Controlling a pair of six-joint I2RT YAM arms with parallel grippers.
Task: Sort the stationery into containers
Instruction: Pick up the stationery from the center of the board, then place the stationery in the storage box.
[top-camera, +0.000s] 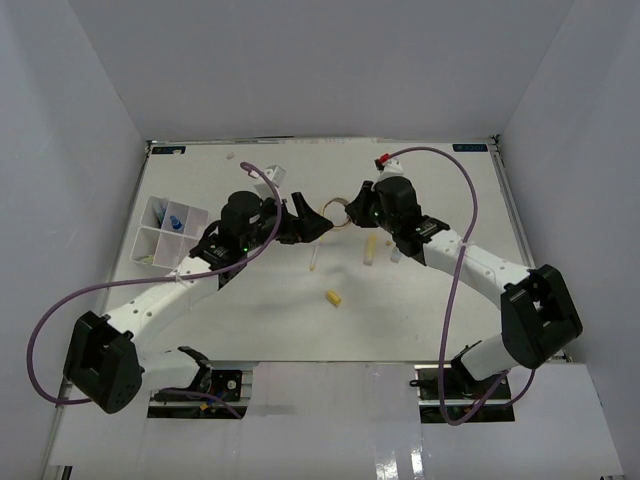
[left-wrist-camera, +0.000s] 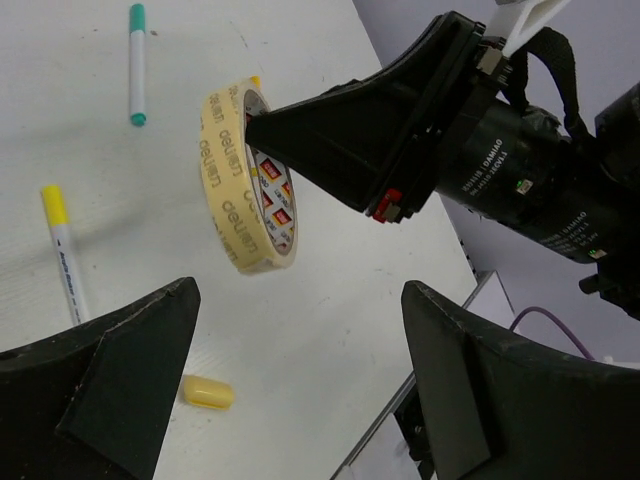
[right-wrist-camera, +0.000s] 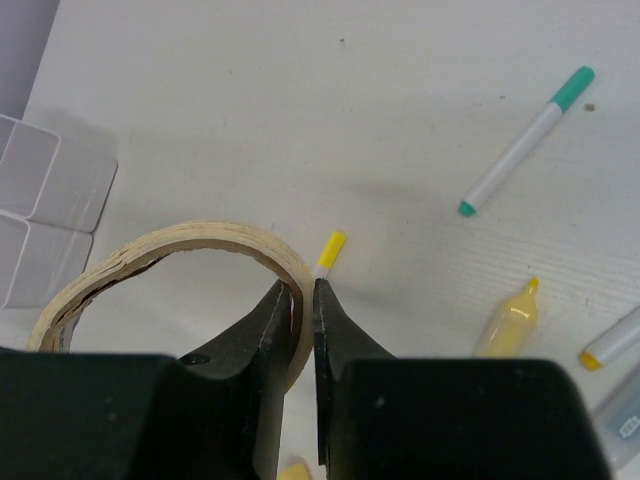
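Tan tape ring (left-wrist-camera: 222, 170) hangs upright, rim pinched between the fingers of the right gripper (right-wrist-camera: 300, 292), just beyond the left gripper (left-wrist-camera: 298, 300), whose fingers stand apart.

Robot lab enclosure, plain grey walls (top-camera: 320, 70), white table (top-camera: 280, 310)

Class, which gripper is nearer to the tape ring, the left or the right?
Right. The right gripper pinches the wall of the tape ring, so it touches it. The left gripper is open and faces the ring across a gap.
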